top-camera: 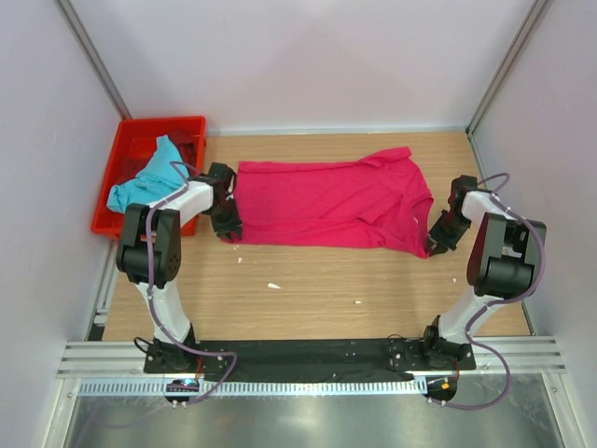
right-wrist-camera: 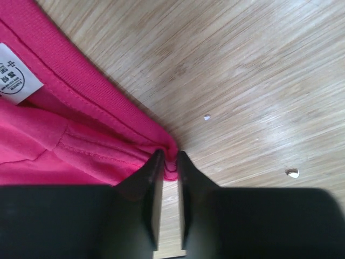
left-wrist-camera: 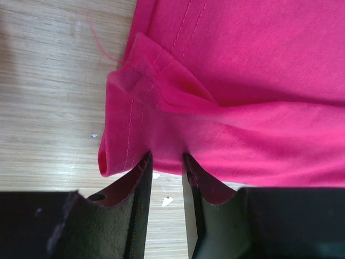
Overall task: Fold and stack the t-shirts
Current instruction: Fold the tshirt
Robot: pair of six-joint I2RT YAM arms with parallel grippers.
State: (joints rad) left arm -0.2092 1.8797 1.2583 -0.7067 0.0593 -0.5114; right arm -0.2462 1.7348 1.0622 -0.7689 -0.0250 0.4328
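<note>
The magenta-pink t-shirt (top-camera: 326, 201) lies spread flat across the middle of the wooden table. My left gripper (top-camera: 227, 227) is at its near left corner. In the left wrist view my left gripper (left-wrist-camera: 166, 162) is closing on the hemmed edge of the shirt (left-wrist-camera: 242, 97). My right gripper (top-camera: 438, 245) is at the near right corner. In the right wrist view my right gripper (right-wrist-camera: 167, 159) pinches the ribbed collar edge of the shirt (right-wrist-camera: 81, 108), near a white label (right-wrist-camera: 13, 81). The turquoise-blue t-shirt (top-camera: 149, 177) lies bunched in the red crate.
The red plastic crate (top-camera: 191, 126) stands at the back left, against the left wall. Small white scraps (top-camera: 273, 286) lie on the wood in front of the shirt; one also shows in the right wrist view (right-wrist-camera: 292, 172). Walls enclose three sides.
</note>
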